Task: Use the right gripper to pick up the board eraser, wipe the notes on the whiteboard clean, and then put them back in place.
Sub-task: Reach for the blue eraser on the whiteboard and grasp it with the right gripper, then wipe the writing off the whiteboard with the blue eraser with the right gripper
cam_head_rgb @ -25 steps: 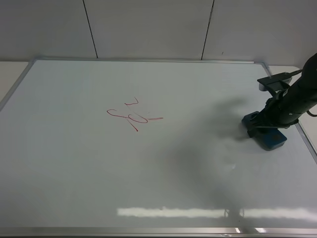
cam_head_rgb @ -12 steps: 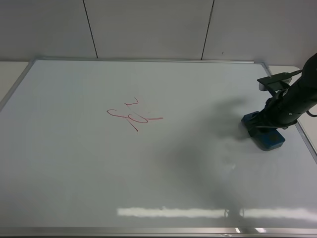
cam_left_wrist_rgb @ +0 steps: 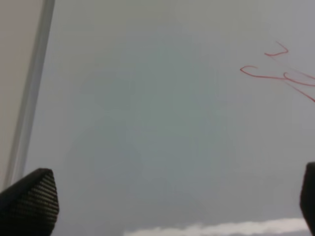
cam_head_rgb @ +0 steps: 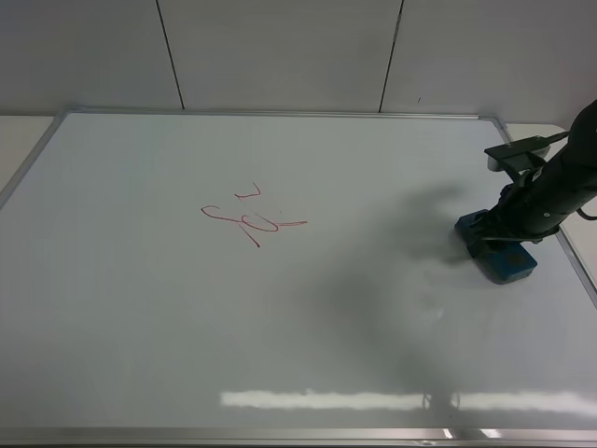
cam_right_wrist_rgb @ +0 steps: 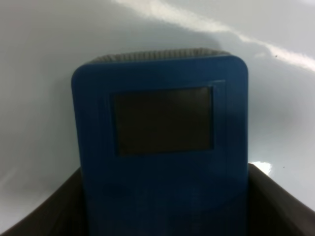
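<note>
The whiteboard [cam_head_rgb: 280, 327] fills most of the exterior view. The red notes [cam_head_rgb: 252, 219] sit left of its centre and also show in the left wrist view [cam_left_wrist_rgb: 283, 73]. The teal-blue board eraser [cam_head_rgb: 508, 261] lies at the board's right side. My right gripper [cam_head_rgb: 499, 241] is down on it. In the right wrist view the eraser [cam_right_wrist_rgb: 162, 132] fills the space between the two dark fingers [cam_right_wrist_rgb: 39, 216], which press its sides. My left gripper [cam_left_wrist_rgb: 170, 201] is open and empty over the board's left part; it is out of the exterior view.
The board's silver frame [cam_head_rgb: 578, 271] runs just right of the eraser, and its left frame [cam_left_wrist_rgb: 29, 98] shows in the left wrist view. A pale panelled wall [cam_head_rgb: 280, 56] stands behind the board. A light glare band [cam_head_rgb: 326, 399] lies near the front edge.
The right gripper and the eraser have stayed in almost the same place in the exterior view. The notes are unchanged.
</note>
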### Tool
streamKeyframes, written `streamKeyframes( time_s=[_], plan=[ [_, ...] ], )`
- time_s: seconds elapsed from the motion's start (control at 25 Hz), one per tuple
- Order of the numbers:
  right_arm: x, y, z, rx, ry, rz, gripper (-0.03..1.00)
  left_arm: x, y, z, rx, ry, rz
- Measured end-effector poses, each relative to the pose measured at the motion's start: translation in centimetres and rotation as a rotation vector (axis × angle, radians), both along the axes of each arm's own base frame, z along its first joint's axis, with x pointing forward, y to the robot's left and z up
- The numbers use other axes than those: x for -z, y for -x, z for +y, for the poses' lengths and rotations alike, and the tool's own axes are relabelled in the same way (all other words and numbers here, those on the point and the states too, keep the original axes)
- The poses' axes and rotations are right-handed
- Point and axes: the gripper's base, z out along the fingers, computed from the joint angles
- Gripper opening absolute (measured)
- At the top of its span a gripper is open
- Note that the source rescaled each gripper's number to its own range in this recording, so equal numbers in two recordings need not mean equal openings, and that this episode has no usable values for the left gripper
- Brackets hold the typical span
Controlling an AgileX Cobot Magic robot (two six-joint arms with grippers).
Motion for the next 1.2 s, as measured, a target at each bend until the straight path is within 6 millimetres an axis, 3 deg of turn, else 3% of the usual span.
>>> streamKeyframes(
  time_s=[0.52, 0.88, 1.2],
  plan=[
    [-0.3, -0.2, 1.7, 0.008, -0.044, 0.009, 0.02, 0.0, 0.0, 0.0, 0.000, 0.000, 0.000],
    [-3.3, -2.5, 5.4, -0.024, -0.052, -0.021, 0.02, 0.0, 0.0, 0.0, 0.000, 0.000, 0.000],
    [-5.1, -3.3, 8.9, 0.044, -0.064, -0.076, 0.02, 0.0, 0.0, 0.0, 0.000, 0.000, 0.000]
  ],
)
